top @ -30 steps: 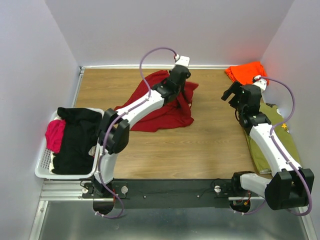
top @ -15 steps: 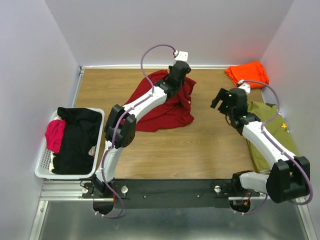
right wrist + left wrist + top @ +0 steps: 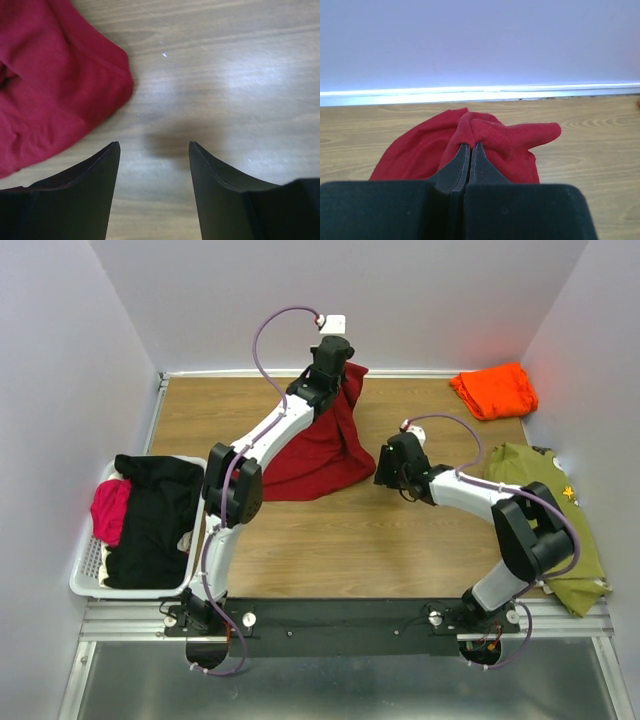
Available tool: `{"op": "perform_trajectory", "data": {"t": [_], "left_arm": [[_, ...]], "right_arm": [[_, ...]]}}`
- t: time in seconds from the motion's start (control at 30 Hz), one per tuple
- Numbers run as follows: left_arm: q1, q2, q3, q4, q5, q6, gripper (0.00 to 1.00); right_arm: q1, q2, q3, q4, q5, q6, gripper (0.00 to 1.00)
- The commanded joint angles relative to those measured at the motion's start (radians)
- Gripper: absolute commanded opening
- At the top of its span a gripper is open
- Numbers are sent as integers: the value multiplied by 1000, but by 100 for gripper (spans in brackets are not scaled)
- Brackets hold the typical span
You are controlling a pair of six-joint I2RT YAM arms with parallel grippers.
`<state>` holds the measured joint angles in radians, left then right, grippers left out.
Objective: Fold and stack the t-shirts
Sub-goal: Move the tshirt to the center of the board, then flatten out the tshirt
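Observation:
A dark red t-shirt (image 3: 320,445) hangs from my left gripper (image 3: 340,365), which is shut on a pinch of its cloth and holds it up near the back wall; its lower part still lies on the wooden table (image 3: 400,540). The left wrist view shows the pinched red t-shirt (image 3: 485,132) bunched over the left gripper (image 3: 471,145). My right gripper (image 3: 154,144) is open just above the table, with the red t-shirt's edge (image 3: 55,85) to its left and nothing between its fingers. In the top view the right gripper (image 3: 385,468) sits beside the shirt's right hem. An orange t-shirt (image 3: 492,389) lies folded at the back right.
An olive-green shirt (image 3: 555,510) lies flat along the right edge, partly under the right arm. A white basket (image 3: 85,580) at the left holds black and pink clothes. Walls close in the table at the back and both sides.
My left gripper has lifted the red t-shirt up and back toward the wall. My right arm has swung left and down to the shirt's right hem, its jaws narrowing.

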<state>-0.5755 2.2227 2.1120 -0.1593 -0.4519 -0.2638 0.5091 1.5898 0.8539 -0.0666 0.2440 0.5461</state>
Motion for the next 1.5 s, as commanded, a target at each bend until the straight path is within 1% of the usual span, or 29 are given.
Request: {"op": "perform_trajectory", "data": {"t": [0.0, 0.27, 0.33, 0.37, 0.4, 0.43, 0.47, 0.53, 0.57, 0.63, 0.67, 0.73, 0.77, 0.8, 0.87, 0.9, 0.97, 1.0, 1.03, 1.07, 1.1, 1.13, 1.17, 1.2, 1.23, 1.33, 1.37, 1.4, 1.47], "left_arm": [[28, 3, -21, 15, 1, 8, 0], [89, -11, -69, 6, -2, 8, 0], [98, -14, -70, 4, 11, 9, 0], [107, -17, -72, 3, 15, 9, 0], [112, -20, -72, 4, 16, 12, 0], [115, -20, -70, 3, 16, 14, 0], [118, -24, -69, 4, 13, 23, 0], [128, -26, -64, 4, 10, 35, 0], [131, -29, -63, 4, 7, 41, 0], [137, -35, -61, 4, -14, 69, 0], [137, -43, -61, 4, -24, 81, 0], [137, -52, -61, 3, -51, 112, 0], [138, -66, -66, 4, -79, 120, 0], [138, -73, -69, 3, -93, 129, 0], [140, -106, -81, -11, -134, 120, 0], [141, -121, -89, -28, -146, 107, 7], [144, -177, -131, -45, -162, 59, 29], [144, -202, -157, -48, -162, 43, 54], [144, -227, -222, -46, -154, 23, 64], [143, -274, -257, -45, -139, -7, 71], [143, -296, -291, -45, -136, -29, 81], [143, -316, -363, -45, -130, -41, 88], [143, -351, -397, -46, -114, -52, 95], [141, -368, -433, -48, -110, -77, 98], [138, -383, -504, -48, -104, -84, 98], [131, -426, -613, -54, -90, -133, 98], [126, -443, -635, -63, -82, -152, 93], [120, -452, -658, -66, -67, -170, 73], [79, -472, -720, -65, -30, -221, 61]], "right_arm": [[31, 65, 76, 149, 6, -15, 65], [60, 238, 215, 194, -34, -63, 68], [65, 304, 246, 194, -41, -67, 67], [66, 321, 272, 194, -45, -67, 66], [68, 338, 283, 194, -45, -66, 62], [69, 364, 290, 192, -49, -67, 56], [72, 369, 295, 185, -46, -63, 38], [74, 361, 287, 168, -26, -43, 18], [75, 334, 278, 145, 10, -34, 2], [75, 294, 245, 114, 46, 1, 1], [75, 230, 231, 84, 82, 12, 1], [75, 156, 182, 70, 116, 32, 1], [74, 121, 168, 27, 159, 34, 1], [75, 51, 157, 8, 187, 37, 1], [74, -5, 145, -48, 283, 32, 1], [74, -60, 143, -67, 310, 26, 1], [69, -100, 148, -102, 371, 3, 1], [65, -112, 149, -111, 382, -3, 1], [60, -129, 152, -117, 390, -8, 1], [46, -132, 152, -127, 399, -9, 1], [42, -134, 154, -130, 400, -11, 1], [34, -133, 152, -133, 403, -9, 1], [23, -129, 151, -139, 408, -8, 1], [17, -131, 140, -144, 411, -6, 1], [11, -131, 134, -147, 416, 3, 1], [-33, -140, 102, -153, 419, 20, 1], [-64, -149, 94, -157, 416, 25, 1], [-81, -154, 88, -159, 410, 26, 1], [-131, -163, 63, -162, 403, 34, 1]]}}
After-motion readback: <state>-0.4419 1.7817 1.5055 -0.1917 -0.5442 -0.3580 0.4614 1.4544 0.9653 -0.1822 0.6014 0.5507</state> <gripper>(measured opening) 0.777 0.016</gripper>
